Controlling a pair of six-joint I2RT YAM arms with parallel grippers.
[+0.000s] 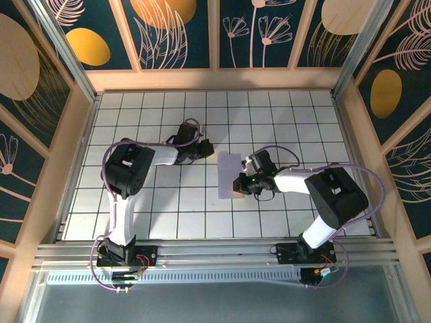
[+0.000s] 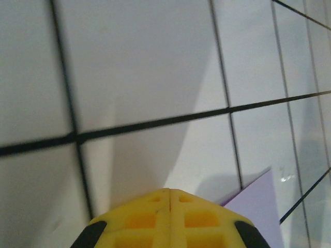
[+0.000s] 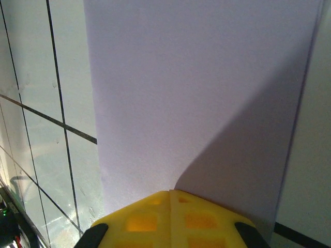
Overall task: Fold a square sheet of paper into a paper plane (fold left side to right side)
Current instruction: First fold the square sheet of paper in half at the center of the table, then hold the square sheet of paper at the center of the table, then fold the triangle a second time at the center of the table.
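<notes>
White gridded counter [image 1: 168, 208] is noted across the middle of the top view. The lavender square sheet of paper [image 1: 229, 173] is seen at frame centre as a narrow upright strip, judged to be folded left over right. The right hand [image 1: 242, 182] is set low over the strip's lower right edge, fingers clenched together with nothing between, likely to press the crease. The left hand [image 1: 204, 149], likewise clenched and empty, is placed just off the upper left corner, clear of the fold.
</notes>
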